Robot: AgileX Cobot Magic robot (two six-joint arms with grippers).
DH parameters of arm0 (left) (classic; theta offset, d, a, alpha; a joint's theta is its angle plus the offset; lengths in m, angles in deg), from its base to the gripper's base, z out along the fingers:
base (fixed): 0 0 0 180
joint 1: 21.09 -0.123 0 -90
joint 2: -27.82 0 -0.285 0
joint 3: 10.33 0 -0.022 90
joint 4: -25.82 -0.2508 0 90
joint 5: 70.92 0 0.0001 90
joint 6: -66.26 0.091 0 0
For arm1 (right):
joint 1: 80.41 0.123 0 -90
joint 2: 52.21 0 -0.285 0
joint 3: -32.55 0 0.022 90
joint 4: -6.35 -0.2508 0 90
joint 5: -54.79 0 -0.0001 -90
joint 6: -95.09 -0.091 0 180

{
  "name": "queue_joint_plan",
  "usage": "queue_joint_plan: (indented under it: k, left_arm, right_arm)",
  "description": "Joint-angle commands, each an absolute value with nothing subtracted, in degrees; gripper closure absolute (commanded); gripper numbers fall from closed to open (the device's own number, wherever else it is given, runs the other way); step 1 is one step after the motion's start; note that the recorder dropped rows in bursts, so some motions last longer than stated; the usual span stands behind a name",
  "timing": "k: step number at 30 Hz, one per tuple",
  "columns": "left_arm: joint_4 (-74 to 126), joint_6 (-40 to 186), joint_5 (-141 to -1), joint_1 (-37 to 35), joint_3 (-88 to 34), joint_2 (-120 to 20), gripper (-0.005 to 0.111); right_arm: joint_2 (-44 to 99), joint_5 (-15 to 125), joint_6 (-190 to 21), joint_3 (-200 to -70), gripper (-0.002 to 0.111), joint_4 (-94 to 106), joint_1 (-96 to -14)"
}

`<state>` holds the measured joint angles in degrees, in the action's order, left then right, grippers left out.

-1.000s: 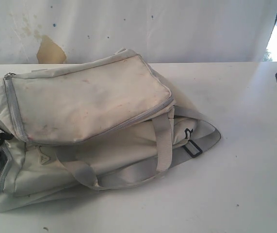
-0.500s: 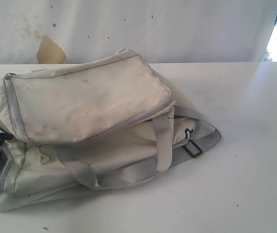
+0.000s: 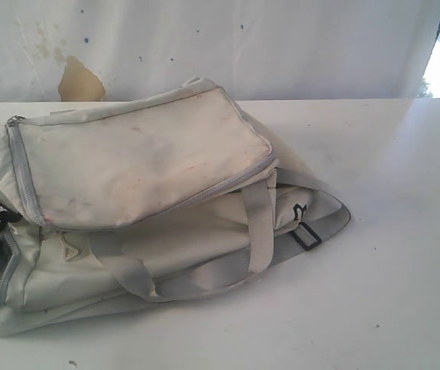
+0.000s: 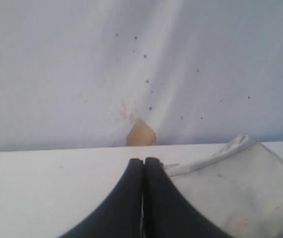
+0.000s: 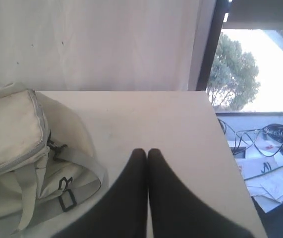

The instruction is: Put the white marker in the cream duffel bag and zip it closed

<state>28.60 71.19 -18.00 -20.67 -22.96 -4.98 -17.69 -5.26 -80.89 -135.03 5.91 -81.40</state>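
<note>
The cream duffel bag point(image 3: 142, 193) lies slumped on the white table point(image 3: 374, 247), its zippers drawn, grey straps point(image 3: 258, 223) and a black buckle point(image 3: 307, 236) draped over its front. The white marker is out of view. Neither gripper shows in the exterior view. In the left wrist view my left gripper point(image 4: 144, 161) is shut with nothing in it, above the table just beside a corner of the bag point(image 4: 235, 183). My right gripper point(image 5: 146, 151) is shut and empty too, above bare table to the side of the bag point(image 5: 12, 129) and its buckle point(image 5: 67, 199).
A stained white backdrop point(image 3: 227, 46) with a tan patch point(image 3: 78, 79) closes off the back of the table. Past the table's right edge point(image 5: 225, 148) lie cables and papers point(image 5: 267, 158) on the floor.
A dark gripper tip at the right edge of the exterior view one second ago has moved out of that view. The bag has not moved.
</note>
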Motion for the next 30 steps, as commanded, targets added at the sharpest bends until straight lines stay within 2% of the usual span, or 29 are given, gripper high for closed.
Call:
queue_joint_plan:
  k: [1, 15, 30]
  left_arm:
    - [27.8, 71.0, -15.6, -20.4, -22.9, 1.0, 0.107]
    - [27.0, 71.0, -9.1, -20.4, -22.9, 18.4, 0.107]
    - [24.1, 69.0, -7.3, -20.4, -21.8, 20.0, 0.107]
  right_arm:
    - [-24.8, -8.7, -80.2, -134.8, 0.108, 6.3, -81.6]
    - [-44.2, -15.2, -79.7, -134.8, 0.108, 6.3, -81.6]
    - [-44.4, -15.2, -78.7, -135.3, 0.108, 8.8, -81.4]
